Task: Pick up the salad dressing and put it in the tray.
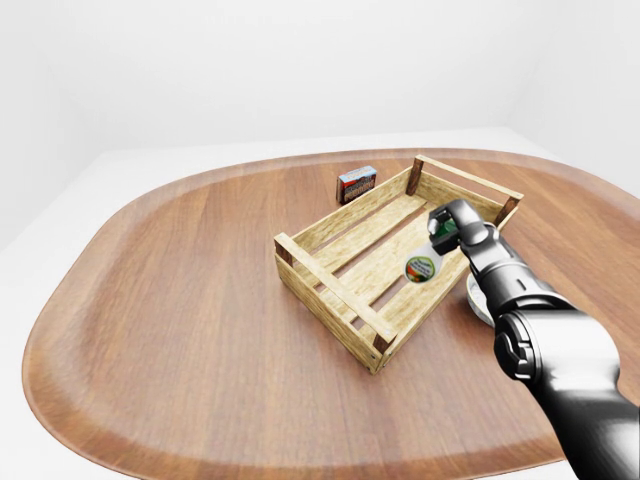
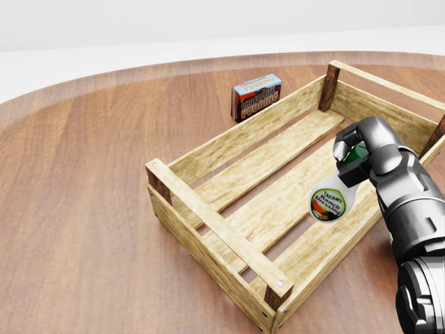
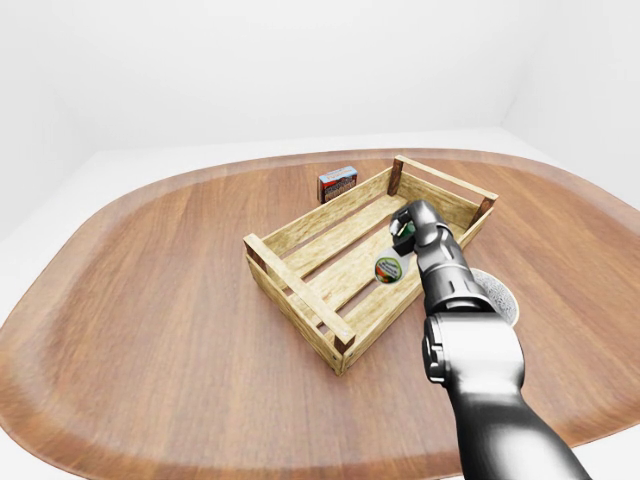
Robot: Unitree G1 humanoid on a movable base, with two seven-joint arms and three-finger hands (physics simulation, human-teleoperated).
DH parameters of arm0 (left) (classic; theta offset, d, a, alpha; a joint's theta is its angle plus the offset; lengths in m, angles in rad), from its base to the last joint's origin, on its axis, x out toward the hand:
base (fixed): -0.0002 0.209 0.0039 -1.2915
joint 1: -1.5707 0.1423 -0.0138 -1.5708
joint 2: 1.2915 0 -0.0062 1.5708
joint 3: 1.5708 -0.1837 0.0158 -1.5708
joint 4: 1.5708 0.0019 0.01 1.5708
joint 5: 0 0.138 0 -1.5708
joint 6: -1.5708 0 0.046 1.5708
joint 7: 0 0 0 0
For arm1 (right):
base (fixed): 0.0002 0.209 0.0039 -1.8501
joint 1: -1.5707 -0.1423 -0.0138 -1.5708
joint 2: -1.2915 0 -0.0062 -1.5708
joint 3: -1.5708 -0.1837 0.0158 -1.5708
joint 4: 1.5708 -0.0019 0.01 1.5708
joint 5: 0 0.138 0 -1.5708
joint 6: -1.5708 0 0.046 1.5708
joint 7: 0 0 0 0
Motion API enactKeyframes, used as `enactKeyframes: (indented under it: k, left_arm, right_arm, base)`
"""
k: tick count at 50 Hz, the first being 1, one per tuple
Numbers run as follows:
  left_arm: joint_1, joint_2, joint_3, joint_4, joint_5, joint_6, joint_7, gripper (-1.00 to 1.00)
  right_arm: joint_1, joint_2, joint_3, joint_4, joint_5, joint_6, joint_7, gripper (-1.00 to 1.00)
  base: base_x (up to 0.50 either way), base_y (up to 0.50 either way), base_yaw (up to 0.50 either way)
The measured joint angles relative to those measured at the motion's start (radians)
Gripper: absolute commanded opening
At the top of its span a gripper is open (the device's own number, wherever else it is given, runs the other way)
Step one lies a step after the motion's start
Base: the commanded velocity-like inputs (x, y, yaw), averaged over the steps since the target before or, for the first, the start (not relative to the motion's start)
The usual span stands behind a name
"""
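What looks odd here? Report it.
Little. The dressing bottle hangs cap-up from the right hand over the wooden tray, not set down. The pudding box stands on the table outside the tray. Nothing spilled.

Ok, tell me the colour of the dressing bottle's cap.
Green cap, gripped by the right hand; the head view shows it best.
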State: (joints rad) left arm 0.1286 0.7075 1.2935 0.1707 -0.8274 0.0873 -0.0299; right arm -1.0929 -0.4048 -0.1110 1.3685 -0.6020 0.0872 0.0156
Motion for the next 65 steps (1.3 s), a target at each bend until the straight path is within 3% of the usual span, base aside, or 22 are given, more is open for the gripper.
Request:
enactKeyframes:
  k: [65]
  left_arm:
    - [0.0,-0.004,-0.007,0.006,0.006,0.0,-0.006,1.0]
  right_arm:
    - [0.039,0.014,0.015,0.003,-0.066,0.0,-0.052,-1.0]
  base:
    - [0.0,0.0,0.0]
